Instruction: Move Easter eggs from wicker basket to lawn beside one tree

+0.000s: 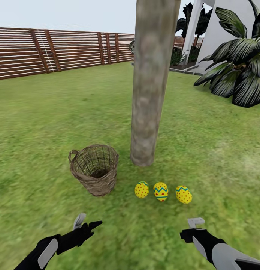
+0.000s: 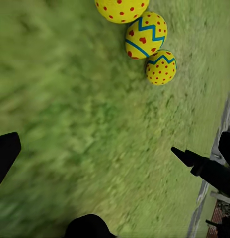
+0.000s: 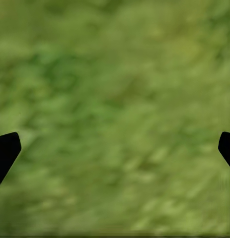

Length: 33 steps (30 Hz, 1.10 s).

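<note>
Eggs out, in a row on the lawn by the tree.
Basket looks empty in head view; left wrist sees the eggs, right wrist just grass. Left hand and right hand both spread, holding nothing.

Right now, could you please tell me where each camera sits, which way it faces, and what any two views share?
Head: high on the robot, facing forward and down at the tree, basket, three eggs; both arms show, left tool and right tool.
Left wrist: near the left tool, facing lawn and eggs; dark fingertips show.
Right wrist: facing bare grass; fingertips at the edges.
Shared: head and left wrist both show the eggs.
</note>
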Motion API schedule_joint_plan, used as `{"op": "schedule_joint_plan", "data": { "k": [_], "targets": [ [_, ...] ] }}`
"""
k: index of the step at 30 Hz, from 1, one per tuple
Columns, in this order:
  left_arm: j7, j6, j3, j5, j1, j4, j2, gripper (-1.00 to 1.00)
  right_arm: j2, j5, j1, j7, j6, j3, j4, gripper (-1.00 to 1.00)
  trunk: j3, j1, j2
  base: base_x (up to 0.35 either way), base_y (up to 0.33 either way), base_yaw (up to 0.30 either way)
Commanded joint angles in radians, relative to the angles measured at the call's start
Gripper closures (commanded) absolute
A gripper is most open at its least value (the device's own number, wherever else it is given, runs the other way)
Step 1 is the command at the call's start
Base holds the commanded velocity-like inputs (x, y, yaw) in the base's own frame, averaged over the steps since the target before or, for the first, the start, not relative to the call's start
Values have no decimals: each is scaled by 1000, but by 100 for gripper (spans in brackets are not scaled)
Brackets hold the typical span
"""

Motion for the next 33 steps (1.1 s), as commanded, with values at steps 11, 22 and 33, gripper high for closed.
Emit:
{"op": "schedule_joint_plan", "data": {
  "k": [11, 22, 33],
  "targets": [
    [1, 2, -25, 8, -1, 64, -11, -100, 2, 29, 26, -2, 5, -8, 5, -100, 34, -42, 77, 0, 0, 0],
    [1, -23, -25, 8, -1, 99, -4, -100, 2, 37, 38, -4, -36, -8, 8, -100, 68, -85, 154, 0, 0, 0],
    [6, -99, -25, 8, 0, 121, -11, -100, 2, 37, 55, -4, -134, -8, 32, -100, 103, -127, 231, 0, 0, 0]
  ]
}}
